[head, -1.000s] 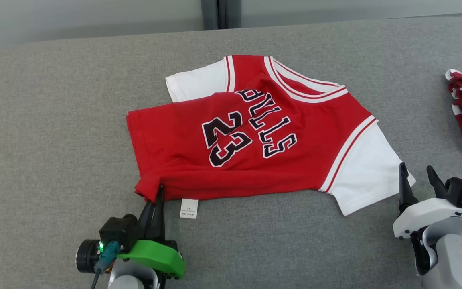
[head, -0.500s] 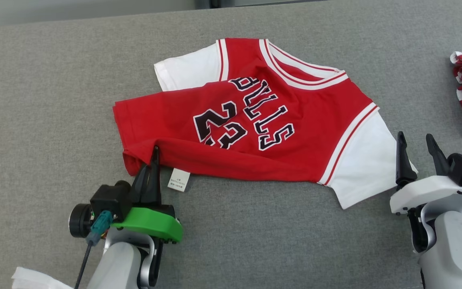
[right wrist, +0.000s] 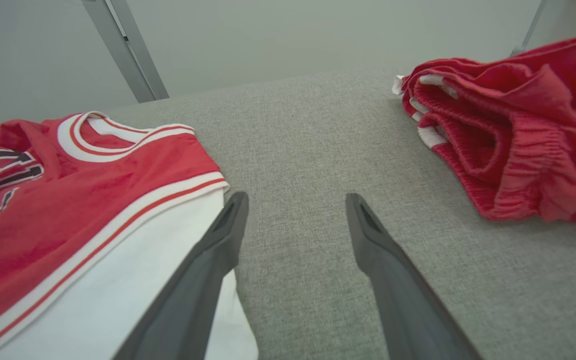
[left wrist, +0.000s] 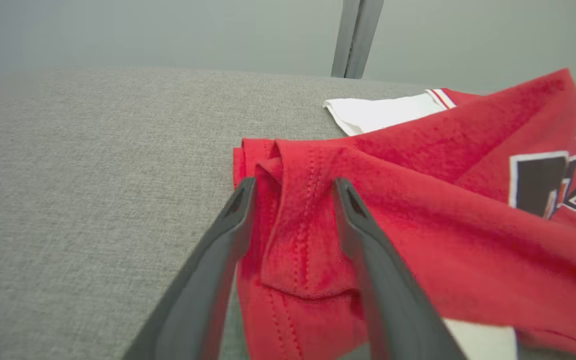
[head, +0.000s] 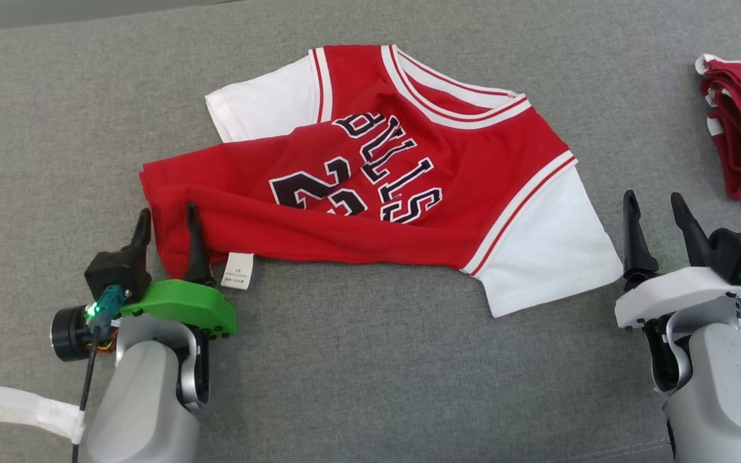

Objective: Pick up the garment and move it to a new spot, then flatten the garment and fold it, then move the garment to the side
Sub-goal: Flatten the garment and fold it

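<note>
**At Lower Left of the Head View, Jaws Stand Parted About the Jersey Hem**

Across the middle of the head view the garment point(head: 409, 193), a red jersey with white sleeves and dark lettering, is spread on a grey fabric surface point(head: 370, 386). Its collar is turned toward the top of the frame and its hem toward the left. The lower edge is rolled over on itself, so the number is partly covered. A white label point(head: 240, 270) is seen just below that rolled edge.

At the lower left of the frame the left gripper point(head: 168, 211) is set at the hem corner. Its jaws are held well apart. In the left wrist view a bunched fold of red hem lies in the gap between the two dark fingers, straddled rather than pinched.

At the lower right the right gripper point(head: 653, 196) is placed just beside the nearer white sleeve point(head: 547, 251). Its jaws are spread wide and nothing is held between them. In the right wrist view grey surface is seen in the gap, and the sleeve's edge lies next to the finger at the left of that view.

At the upper right of the head view a crumpled pile of red cloth point(head: 740, 148) with white trim is laid, well apart from the jersey.
</note>
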`<state>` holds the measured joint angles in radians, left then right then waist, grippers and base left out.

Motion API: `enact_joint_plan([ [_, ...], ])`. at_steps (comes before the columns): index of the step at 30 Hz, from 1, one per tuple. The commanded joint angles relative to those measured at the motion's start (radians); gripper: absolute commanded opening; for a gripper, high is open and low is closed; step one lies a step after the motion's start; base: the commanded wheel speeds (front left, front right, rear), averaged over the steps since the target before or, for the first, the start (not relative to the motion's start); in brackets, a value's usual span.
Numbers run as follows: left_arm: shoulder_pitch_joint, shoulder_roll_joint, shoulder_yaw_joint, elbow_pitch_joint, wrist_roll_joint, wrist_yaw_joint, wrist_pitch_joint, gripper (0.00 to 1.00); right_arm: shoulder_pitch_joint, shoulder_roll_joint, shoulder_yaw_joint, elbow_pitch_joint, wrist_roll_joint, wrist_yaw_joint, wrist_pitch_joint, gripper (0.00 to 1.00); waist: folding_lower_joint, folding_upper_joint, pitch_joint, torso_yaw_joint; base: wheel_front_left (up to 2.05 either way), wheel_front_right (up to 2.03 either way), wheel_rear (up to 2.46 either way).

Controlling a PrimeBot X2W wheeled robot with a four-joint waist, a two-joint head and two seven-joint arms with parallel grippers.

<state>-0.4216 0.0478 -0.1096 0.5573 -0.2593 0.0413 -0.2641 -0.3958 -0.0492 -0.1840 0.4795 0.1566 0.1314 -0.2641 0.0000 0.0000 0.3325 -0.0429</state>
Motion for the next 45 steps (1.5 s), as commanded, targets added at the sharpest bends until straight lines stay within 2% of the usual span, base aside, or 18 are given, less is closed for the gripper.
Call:
enact_joint_plan([
  [1, 0.007, 0.006, 0.011, -0.011, -0.017, 0.003, 0.0, 1.0, 0.005, -0.005, -0.001, -0.004, 0.004, -0.002, 0.0, 1.0, 0.0, 0.0, -0.012, 0.005, 0.0, 0.0, 0.0],
  [4, 0.051, 0.005, 0.005, -0.025, -0.027, -0.013, 0.0, 1.0, 0.017, -0.004, -0.001, -0.001, 0.009, -0.002, 0.0, 1.0, 0.0, 0.0, -0.033, 0.016, 0.0, 0.0, 0.0],
  [8, 0.099, 0.005, 0.004, -0.076, -0.019, 0.006, 0.0, 1.0, 0.031, -0.005, 0.005, 0.001, 0.014, -0.002, 0.0, 1.0, 0.0, 0.0, -0.069, 0.032, 0.0, 0.0, 0.0],
  [14, 0.256, 0.005, -0.03, -0.186, 0.033, 0.03, 0.0, 1.0, 0.09, -0.005, 0.016, -0.015, 0.001, -0.002, 0.0, 1.0, 0.0, 0.0, -0.16, 0.056, 0.0, 0.0, 0.0],
  [21, 0.408, 0.005, -0.08, -0.215, 0.07, 0.039, 0.0, 1.0, 0.205, -0.005, 0.041, -0.003, -0.006, -0.002, 0.0, 1.0, 0.0, 0.0, -0.256, 0.069, 0.0, 0.0, 0.0],
  [26, 0.466, 0.005, -0.101, -0.22, 0.075, 0.039, 0.0, 1.0, 0.259, -0.005, 0.053, 0.008, -0.007, -0.002, 0.0, 1.0, 0.0, 0.0, -0.286, 0.07, 0.0, 0.0, 0.0],
  [33, 0.431, 0.005, -0.108, -0.215, 0.065, 0.026, 0.0, 1.0, 0.248, -0.005, 0.062, 0.02, -0.021, -0.002, 0.0, 1.0, 0.0, 0.0, -0.266, 0.064, 0.0, 0.0, 0.0],
  [42, 0.246, 0.005, -0.108, -0.163, 0.052, -0.028, 0.0, 1.0, 0.139, -0.004, 0.057, 0.018, -0.038, -0.002, 0.0, 1.0, 0.0, 0.0, -0.131, 0.065, 0.0, 0.0, 0.0],
  [45, 0.17, 0.005, -0.099, -0.115, 0.052, -0.06, 0.0, 1.0, 0.104, -0.005, 0.062, 0.025, -0.036, -0.002, 0.0, 1.0, 0.0, 0.0, -0.087, 0.054, 0.0, 0.0, 0.0],
])
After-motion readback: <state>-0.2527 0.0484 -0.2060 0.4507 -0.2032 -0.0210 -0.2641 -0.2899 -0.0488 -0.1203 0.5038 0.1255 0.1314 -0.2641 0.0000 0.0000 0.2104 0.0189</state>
